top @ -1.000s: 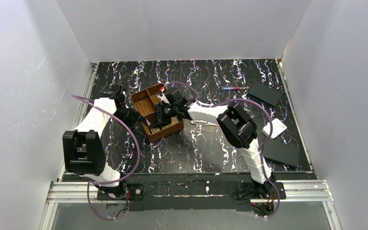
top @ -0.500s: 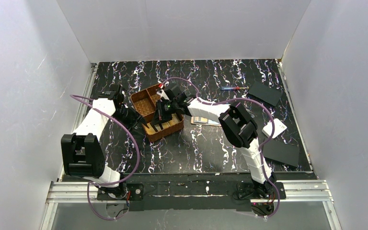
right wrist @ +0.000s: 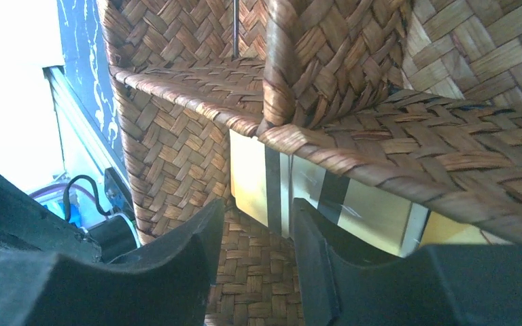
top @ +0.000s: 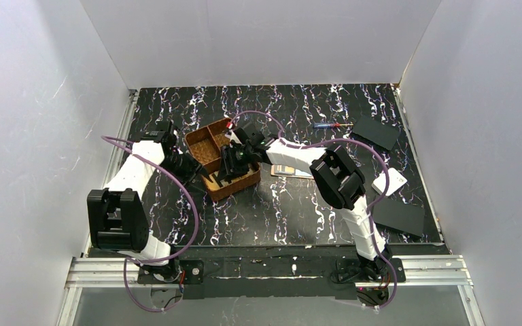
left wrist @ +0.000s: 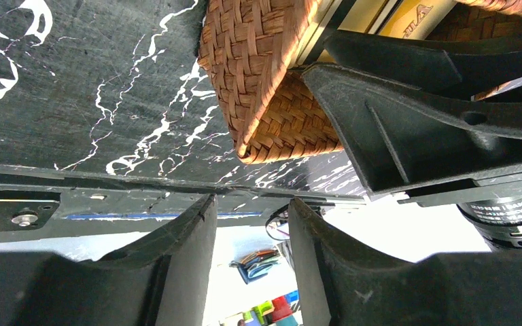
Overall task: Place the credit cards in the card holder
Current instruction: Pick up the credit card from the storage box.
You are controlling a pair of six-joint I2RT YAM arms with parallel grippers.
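Right claw (right wrist: 257,205) down in the near compartment of the tray (right wrist: 170,149); jaws, pinched together a moment ago, now stand apart, nothing seen between them. Cards (right wrist: 374,212) lie flat on the tray floor just ahead of the tips, none lifted. Reads as a slipped or missed pick; likely needs a re-grip. Left claw (left wrist: 251,204) apart, empty, beside tray's outer corner. Holder (top: 292,170) lies on desk (top: 279,217) just right of tray, no card delivered yet

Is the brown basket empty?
No, gold cards lie flat inside one compartment of the basket.
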